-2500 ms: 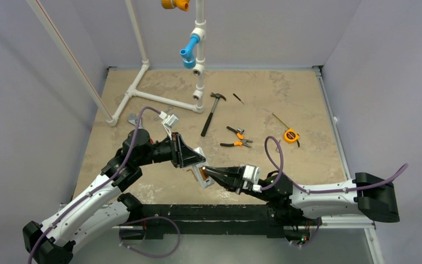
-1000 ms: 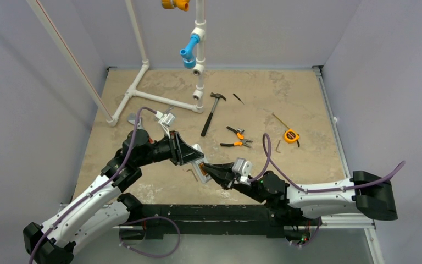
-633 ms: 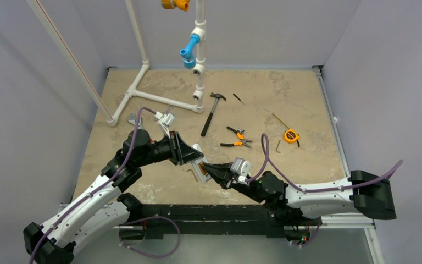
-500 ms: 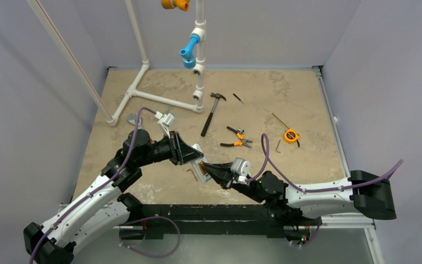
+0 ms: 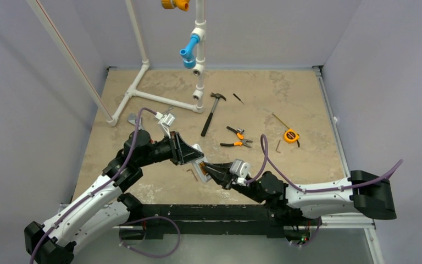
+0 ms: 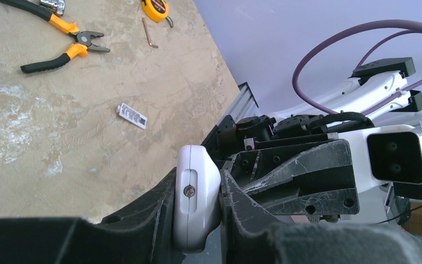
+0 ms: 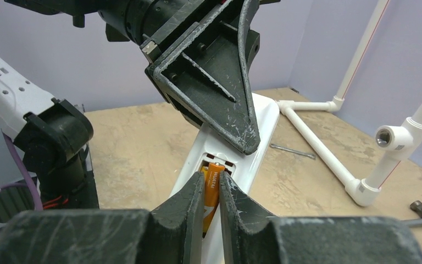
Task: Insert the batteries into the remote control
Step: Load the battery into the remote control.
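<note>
My left gripper [image 5: 191,158] is shut on the white remote control [image 5: 199,165] and holds it above the table, back side up. In the left wrist view the remote's end [image 6: 196,202] sits clamped between the fingers. My right gripper [image 7: 212,190] is shut on an orange battery [image 7: 212,190]. The battery's tip lies in the open recess [image 7: 215,165] of the remote [image 7: 253,140]. A second orange battery edge shows beside it in the recess. From above, the right gripper [image 5: 207,170] meets the remote's middle.
On the table lie a hammer [image 5: 211,113], orange-handled pliers [image 5: 236,138], a yellow tape measure [image 5: 291,135], a hex key [image 5: 278,146] and a small silvery piece [image 6: 132,116]. A white pipe frame [image 5: 159,99] stands at the back left.
Since 2.5 s ago my right arm has rolled its wrist and closed in on the remote. Over the last second both arms have barely moved.
</note>
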